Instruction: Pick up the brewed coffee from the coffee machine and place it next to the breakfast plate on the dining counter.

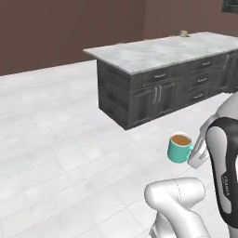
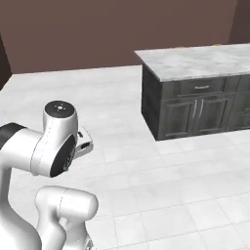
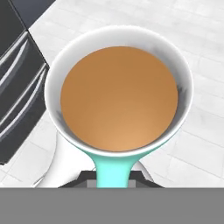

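I see the jaws (image 1: pixel 193 149) clenched on the handle of the brewed coffee (image 1: pixel 179 147), though my own arm hides the fingertips. The mug sits upright over the tiled floor (image 1: pixel 69 153), handle toward the hand, well short of the counter (image 1: pixel 158 51), where a small item at its far edge is too blurred to name.

The small teal ceramic mug (image 1: pixel 179 147) of brown coffee hung upright above the floor, well apart from the long white marble-topped counter (image 1: pixel 158 51).

The brewed coffee (image 1: pixel 180 147) hangs over the floor (image 1: pixel 60 139), before the dining counter (image 1: pixel 158 51).
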Robot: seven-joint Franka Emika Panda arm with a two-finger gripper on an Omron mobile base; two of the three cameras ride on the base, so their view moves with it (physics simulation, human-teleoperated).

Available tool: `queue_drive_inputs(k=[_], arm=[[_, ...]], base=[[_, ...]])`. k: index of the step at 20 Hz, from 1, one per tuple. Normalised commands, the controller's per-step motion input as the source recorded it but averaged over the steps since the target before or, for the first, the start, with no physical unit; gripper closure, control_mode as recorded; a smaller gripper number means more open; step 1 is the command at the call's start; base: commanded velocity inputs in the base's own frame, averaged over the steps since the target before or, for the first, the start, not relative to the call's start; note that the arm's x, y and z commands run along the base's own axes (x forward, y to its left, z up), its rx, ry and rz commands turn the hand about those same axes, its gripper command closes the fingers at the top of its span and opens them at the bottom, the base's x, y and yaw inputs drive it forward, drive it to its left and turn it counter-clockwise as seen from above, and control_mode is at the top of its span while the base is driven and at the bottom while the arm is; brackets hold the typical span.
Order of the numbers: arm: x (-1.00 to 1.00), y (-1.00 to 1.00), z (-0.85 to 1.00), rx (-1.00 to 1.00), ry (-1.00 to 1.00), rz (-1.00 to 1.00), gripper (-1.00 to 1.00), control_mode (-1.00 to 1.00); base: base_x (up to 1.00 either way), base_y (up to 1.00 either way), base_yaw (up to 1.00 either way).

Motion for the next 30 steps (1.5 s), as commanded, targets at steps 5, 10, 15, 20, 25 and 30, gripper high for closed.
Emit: queue_drive_inputs(k=[5, 10, 15, 20, 25, 30], arm=[[0.0, 0.0, 0.0, 0.0, 0.0, 0.0, 1.0, 1.0], [0.0, 0.0, 0.0, 0.0, 0.0, 0.0, 1.0, 1.0], [0.0, 0.0, 0.0, 0.0, 0.0, 0.0, 1.0, 1.0], [0.0, 0.0, 0.0, 0.0, 0.0, 0.0, 1.0, 1.0], [0.0, 0.0, 0.0, 0.0, 0.0, 0.0, 1.0, 1.0], [0.0, 0.0, 0.0, 0.0, 0.0, 0.0, 1.0, 1.0]], base=[[1.0, 0.38, -0.44], [1.0, 0.51, -0.36], [1.0, 0.75, -0.33], [1.0, 0.92, -0.29], [0.99, 1.0, -0.24], [0.93, 1.0, -0.2]])
